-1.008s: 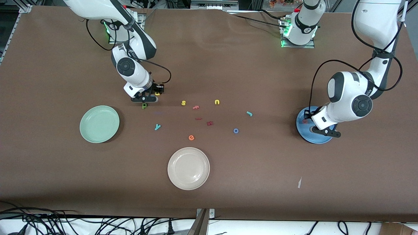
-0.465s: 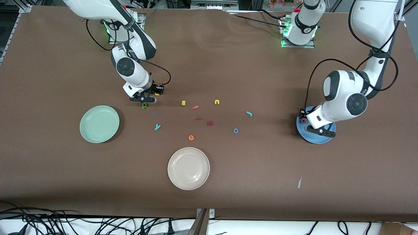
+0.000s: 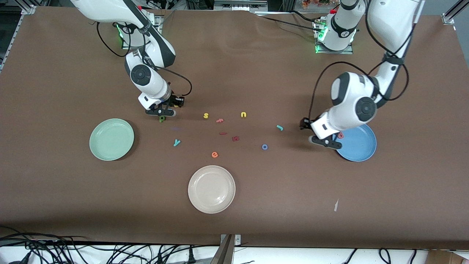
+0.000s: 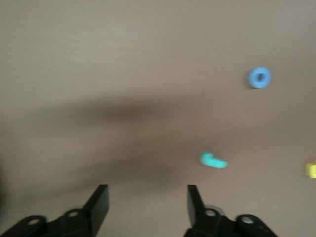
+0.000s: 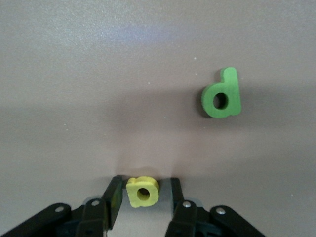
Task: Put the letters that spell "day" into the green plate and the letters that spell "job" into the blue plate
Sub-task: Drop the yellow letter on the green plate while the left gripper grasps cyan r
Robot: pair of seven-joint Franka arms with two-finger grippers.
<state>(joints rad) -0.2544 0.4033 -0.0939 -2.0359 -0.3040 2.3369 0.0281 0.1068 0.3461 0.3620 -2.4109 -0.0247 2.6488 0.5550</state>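
Observation:
My right gripper [image 3: 176, 106] [image 5: 143, 185] is down at the table with the yellow "a" [image 3: 177, 105] [image 5: 143, 191] between its fingers. One finger touches the letter and a narrow gap shows at the other. The dark green "d" [image 3: 161, 118] [image 5: 222, 94] lies just beside it, and the teal "y" [image 3: 177, 142] lies nearer the camera. The green plate [image 3: 111, 139] holds nothing. My left gripper [image 3: 318, 141] [image 4: 148, 190] hangs open and holds nothing, over the table between the teal "j" [image 3: 280, 127] [image 4: 213, 160] and the blue plate [image 3: 361, 146]. The coral "b" [image 3: 340, 135] lies in that plate. The blue "o" [image 3: 264, 147] [image 4: 259, 77] rests on the table.
A cream plate [image 3: 211, 189] sits near the front edge. Between the two grippers lie a yellow "s" [image 3: 206, 116], a yellow "u" [image 3: 243, 114], an orange "e" [image 3: 214, 154] and dark red letters [image 3: 235, 138]. A paper scrap [image 3: 336, 205] lies toward the left arm's end.
My left gripper opened, left the "b" in the blue plate and swung off the plate toward the "j". The right gripper's fingers narrowed around the "a"; that arm barely moved.

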